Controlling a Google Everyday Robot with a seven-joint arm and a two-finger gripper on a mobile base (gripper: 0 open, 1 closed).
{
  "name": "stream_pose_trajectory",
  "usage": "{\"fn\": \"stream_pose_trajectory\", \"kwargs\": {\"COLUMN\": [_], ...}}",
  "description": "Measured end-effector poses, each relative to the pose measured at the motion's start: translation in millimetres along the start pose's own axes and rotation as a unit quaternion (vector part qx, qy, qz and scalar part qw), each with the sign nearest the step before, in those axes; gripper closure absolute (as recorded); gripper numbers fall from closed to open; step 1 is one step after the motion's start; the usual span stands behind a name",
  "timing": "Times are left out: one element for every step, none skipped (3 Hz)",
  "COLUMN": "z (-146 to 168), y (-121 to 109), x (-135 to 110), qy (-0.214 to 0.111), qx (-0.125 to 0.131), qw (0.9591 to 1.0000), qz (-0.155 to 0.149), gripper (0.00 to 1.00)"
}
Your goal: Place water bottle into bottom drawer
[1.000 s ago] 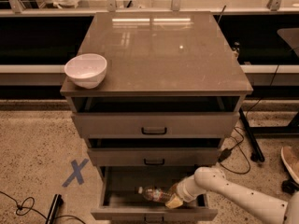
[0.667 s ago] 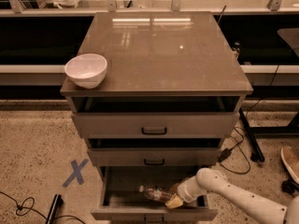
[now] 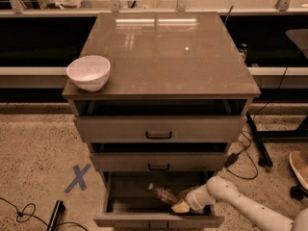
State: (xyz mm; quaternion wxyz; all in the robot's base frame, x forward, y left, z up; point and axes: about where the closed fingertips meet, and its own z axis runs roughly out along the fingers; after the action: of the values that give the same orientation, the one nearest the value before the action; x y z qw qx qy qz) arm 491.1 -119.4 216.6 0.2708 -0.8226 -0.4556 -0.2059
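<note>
Down at the foot of the cabinet (image 3: 163, 52), the bottom drawer (image 3: 159, 221) stands pulled well out, and we see the water bottle (image 3: 165, 195) lying on its side inside it. Its cap points toward the cabinet's left side as the camera sees it, and its body slants toward the drawer's front right.

The robot's gripper (image 3: 180, 206) is down inside the same drawer, right at the bottle's lower end. It reaches in from the cabinet's right on a white arm (image 3: 226, 198). We cannot tell whether it grips the bottle or has let it go.

We judge the bottle light and thin-walled. Its crinkled clear plastic would likely dent under a hard squeeze, and its round body could roll on the drawer floor. The safest hold, in our view, is across the middle of the body with modest pressure, or at the stiffer neck near the cap.

On the cabinet top, at its front left corner, sits a white bowl (image 3: 88, 72). The two shallower drawers above are cracked open. A blue tape X (image 3: 77, 178) marks the floor left of the cabinet.
</note>
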Motion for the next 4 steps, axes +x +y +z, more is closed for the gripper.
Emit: {"fn": "stream_pose_trajectory", "kwargs": {"z": [-4, -18, -39, -85], "y": [3, 0, -3, 2], "x": [-1, 7, 14, -24], "qy": [0.032, 0.068, 0.098, 0.068], "qx": [0.004, 0.007, 0.009, 0.017], "qw": [0.9992, 0.9976, 0.9951, 0.9975], "qz": [0.021, 0.012, 0.001, 0.003], "gripper": [0.04, 0.00, 0.00, 0.00]}}
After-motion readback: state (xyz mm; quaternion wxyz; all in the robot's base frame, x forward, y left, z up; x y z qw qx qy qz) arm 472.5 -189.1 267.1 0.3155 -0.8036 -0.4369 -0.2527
